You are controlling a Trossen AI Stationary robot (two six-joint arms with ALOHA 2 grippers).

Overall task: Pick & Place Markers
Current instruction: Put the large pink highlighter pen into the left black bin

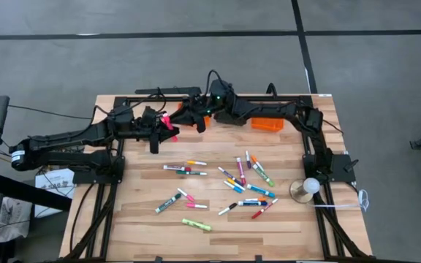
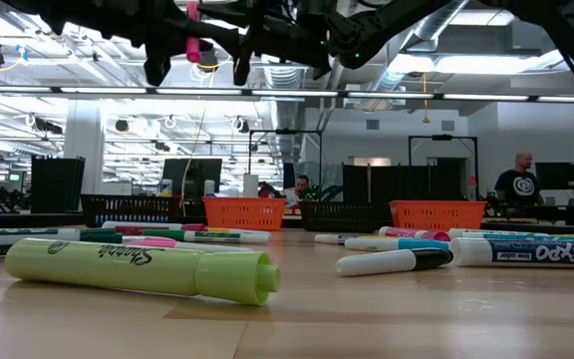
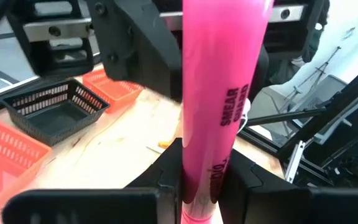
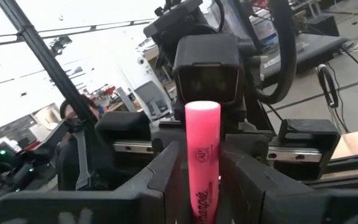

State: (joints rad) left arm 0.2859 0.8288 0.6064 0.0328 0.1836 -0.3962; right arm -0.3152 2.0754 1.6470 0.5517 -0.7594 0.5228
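**Op A:** I have the left gripper [image 3: 202, 180] clamped on the pink marker [image 3: 225, 93], up in the air and well above the table [image 1: 283, 226]. The marker stands out of its jaws towards the right gripper [image 4: 201, 180], which sits around the other end.

**Op B:** Is the right one gripping or free?

**Op A:** I cannot tell from my screens; it is close on both sides of the barrel. I read this as a handover. I'd have one gripper alone bear the marker before either arm pulls back, and then draw away straight along the barrel, so the marker doesn't get twisted out of the grip.

**Op B:** What's around you?

**Op A:** Below and beside the left gripper are a black basket [image 3: 58, 112] and an orange basket [image 3: 114, 87]. Another orange basket [image 1: 267, 124] lies just beside the right arm. The loose markers [image 1: 243, 179] are scattered well below and nearer than both grippers, apart from them.

**Op B:** Anything in the way?

**Op A:** Mostly the arms themselves. They're nose to nose, so I'd keep the wrists from touching.
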